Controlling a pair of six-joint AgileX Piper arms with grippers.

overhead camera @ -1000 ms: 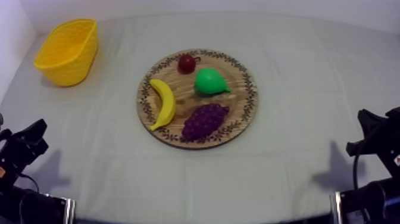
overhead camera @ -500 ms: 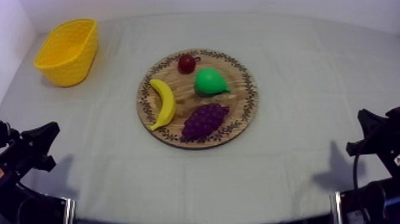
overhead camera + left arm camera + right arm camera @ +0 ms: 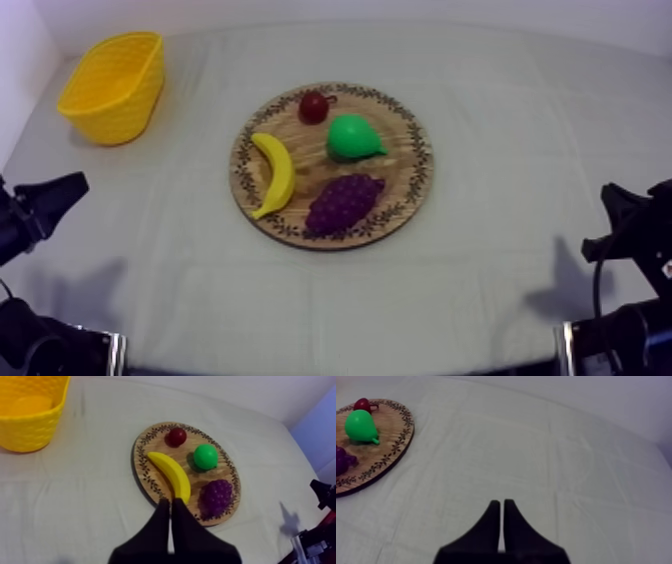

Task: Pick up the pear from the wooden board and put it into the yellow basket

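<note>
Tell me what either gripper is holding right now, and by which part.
Nothing. Left gripper and right gripper are shut empty; the pear lies on the board.

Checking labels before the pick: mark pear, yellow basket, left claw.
pear (image 3: 352, 137), top view, middle of its green body.
yellow basket (image 3: 127, 113), top view, outer side wall.
left claw (image 3: 170, 504), left wrist view, between its shut fingertips.

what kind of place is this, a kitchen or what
Probably a robot test bench, not a kitchen: a table under a plain cloth, a toy pear on a board, a basket, and a left gripper and right gripper at its sides.
</note>
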